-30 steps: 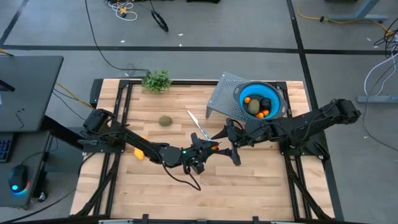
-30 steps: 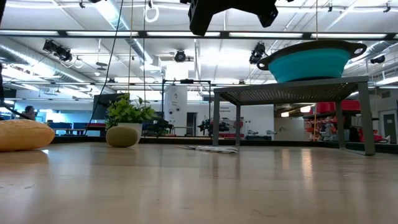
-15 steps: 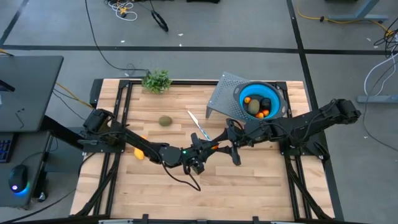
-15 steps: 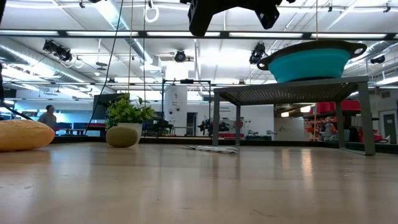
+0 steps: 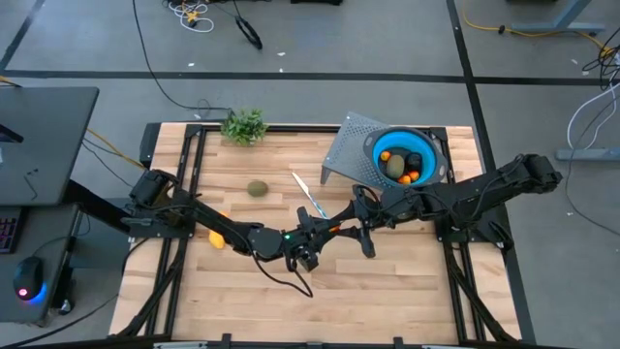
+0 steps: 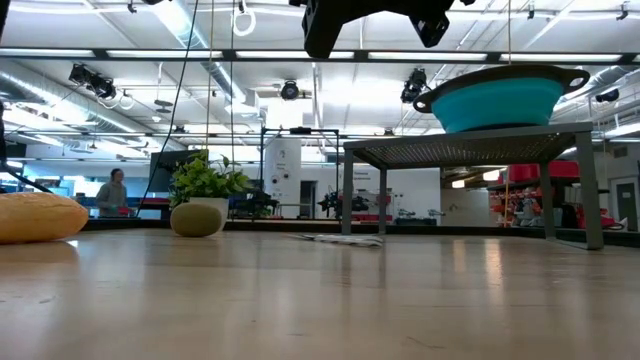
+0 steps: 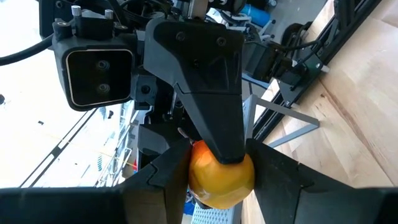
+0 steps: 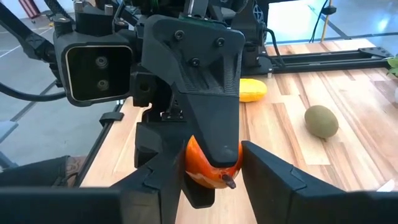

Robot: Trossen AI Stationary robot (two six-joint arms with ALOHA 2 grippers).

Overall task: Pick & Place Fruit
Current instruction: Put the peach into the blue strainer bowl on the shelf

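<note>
2 pincers meet mid-worktop: left pincer (image 5: 312,236) and right pincer (image 5: 339,230) both pinch 1 small orange fruit (image 8: 210,163). It looks light, smooth, firm and likely slippery; grip across its widest part. Yellow fruit (image 8: 251,89) lies beyond.

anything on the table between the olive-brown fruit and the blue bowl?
Yes: in the high view the blue-handled knife lies on the wood between the olive-brown fruit and the blue bowl, its white blade pointing up-left.

A big open robotics lab or workshop: bare ceiling pipes and strip lights (image 6: 150,55), and a gray floor strewn with cables (image 5: 194,14). A wooden table (image 5: 252,301) stands beside a desk with a keyboard (image 5: 6,233) and mouse (image 5: 26,290)
</note>
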